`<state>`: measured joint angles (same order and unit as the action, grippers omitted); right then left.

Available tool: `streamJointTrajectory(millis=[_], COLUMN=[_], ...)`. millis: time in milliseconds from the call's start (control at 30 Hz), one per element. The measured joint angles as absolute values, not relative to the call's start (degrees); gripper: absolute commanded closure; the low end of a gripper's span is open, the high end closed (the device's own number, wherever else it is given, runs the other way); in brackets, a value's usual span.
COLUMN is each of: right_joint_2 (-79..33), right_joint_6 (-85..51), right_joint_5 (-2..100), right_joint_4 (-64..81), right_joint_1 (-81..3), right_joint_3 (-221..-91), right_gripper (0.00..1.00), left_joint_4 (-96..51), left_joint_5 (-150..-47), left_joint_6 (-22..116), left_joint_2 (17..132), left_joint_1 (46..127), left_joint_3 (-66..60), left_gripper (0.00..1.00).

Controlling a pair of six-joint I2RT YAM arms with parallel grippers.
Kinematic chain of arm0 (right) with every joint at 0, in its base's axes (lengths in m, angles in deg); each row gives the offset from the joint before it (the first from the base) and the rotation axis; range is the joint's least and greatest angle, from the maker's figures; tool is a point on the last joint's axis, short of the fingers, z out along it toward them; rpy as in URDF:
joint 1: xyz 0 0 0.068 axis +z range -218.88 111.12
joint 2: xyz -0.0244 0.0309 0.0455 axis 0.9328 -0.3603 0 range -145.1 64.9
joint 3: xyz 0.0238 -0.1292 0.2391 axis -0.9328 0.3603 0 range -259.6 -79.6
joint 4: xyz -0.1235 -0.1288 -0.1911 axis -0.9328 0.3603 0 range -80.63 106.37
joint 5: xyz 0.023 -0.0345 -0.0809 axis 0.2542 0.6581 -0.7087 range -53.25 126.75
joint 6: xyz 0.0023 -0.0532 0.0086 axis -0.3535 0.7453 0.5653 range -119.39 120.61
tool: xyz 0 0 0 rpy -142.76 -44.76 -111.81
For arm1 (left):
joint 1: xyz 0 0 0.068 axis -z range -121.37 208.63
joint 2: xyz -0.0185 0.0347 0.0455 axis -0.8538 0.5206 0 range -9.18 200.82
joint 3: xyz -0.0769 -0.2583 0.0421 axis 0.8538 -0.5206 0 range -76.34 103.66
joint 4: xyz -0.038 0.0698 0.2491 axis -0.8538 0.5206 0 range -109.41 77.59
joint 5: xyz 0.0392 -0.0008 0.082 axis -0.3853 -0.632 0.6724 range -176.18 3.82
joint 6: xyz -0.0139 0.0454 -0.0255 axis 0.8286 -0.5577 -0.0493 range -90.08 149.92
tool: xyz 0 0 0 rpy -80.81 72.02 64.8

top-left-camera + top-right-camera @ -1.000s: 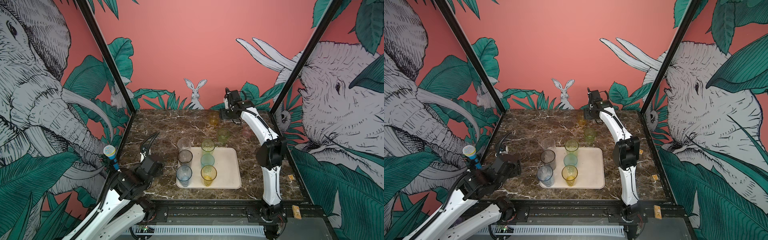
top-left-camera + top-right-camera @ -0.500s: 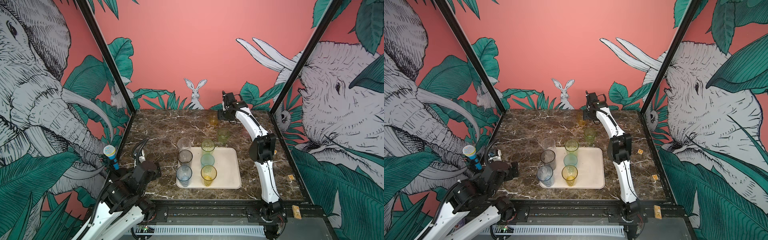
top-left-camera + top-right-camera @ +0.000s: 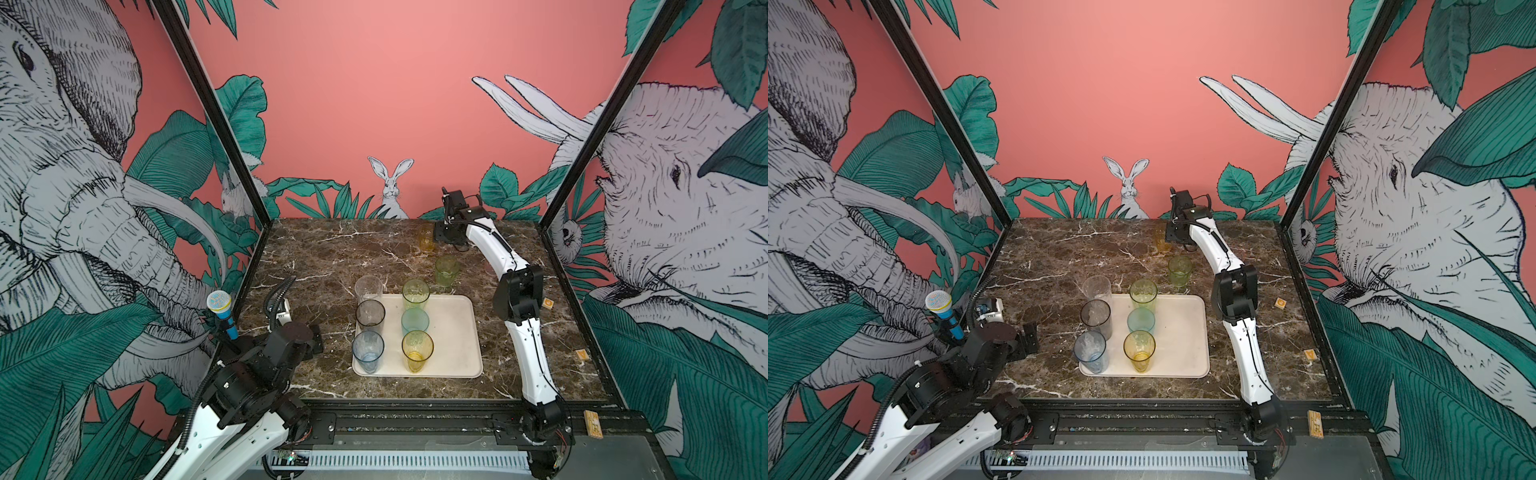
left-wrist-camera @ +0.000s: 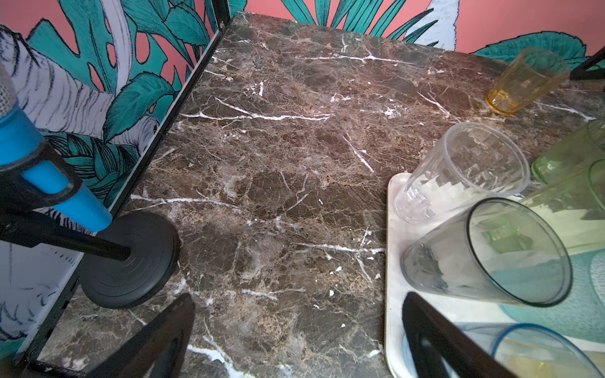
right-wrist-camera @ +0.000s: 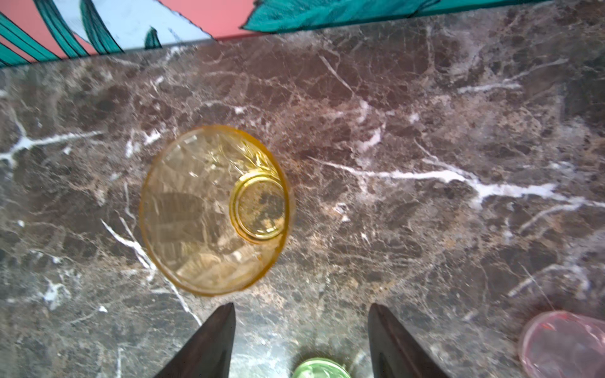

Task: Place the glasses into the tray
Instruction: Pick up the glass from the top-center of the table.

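Left end effector (image 4: 298, 296), wide open and empty, sits beside the tray (image 3: 453, 332), which holds six upright glasses (image 3: 370, 313). Right end effector (image 5: 301, 307), partly open and empty, hovers by the amber glass (image 5: 212, 212) on the counter (image 3: 324, 257); green glass (image 3: 446, 270) and pink glass (image 5: 563, 343) stand nearby.

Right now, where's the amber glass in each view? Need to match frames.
Top view: amber glass at the back of the table, right of centre.
Top view: amber glass in the same place, near the back wall.
Left wrist: amber glass far off, beyond the clear glass.
Right wrist: amber glass seen from above, just beyond the right gripper, jaws open.
Shared landmark: short green glass, between it and the tray.
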<state>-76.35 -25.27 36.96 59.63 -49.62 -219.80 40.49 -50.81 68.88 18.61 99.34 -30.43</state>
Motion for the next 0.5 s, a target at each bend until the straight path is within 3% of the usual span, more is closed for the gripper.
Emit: streamJointTrajectory(millis=[500], right_joint_2=[-81.35], right_joint_6=[-30.63], right_joint_5=[40.89], right_joint_4=[55.06], right_joint_1=[-50.21], right_joint_3=[-224.87], right_gripper=[0.43], left_joint_4=[40.47], left_joint_5=[-50.79], left_joint_6=[68.77], left_joint_2=[17.98], left_joint_1=[99.34], left_joint_3=[-30.43], left_gripper=[0.01])
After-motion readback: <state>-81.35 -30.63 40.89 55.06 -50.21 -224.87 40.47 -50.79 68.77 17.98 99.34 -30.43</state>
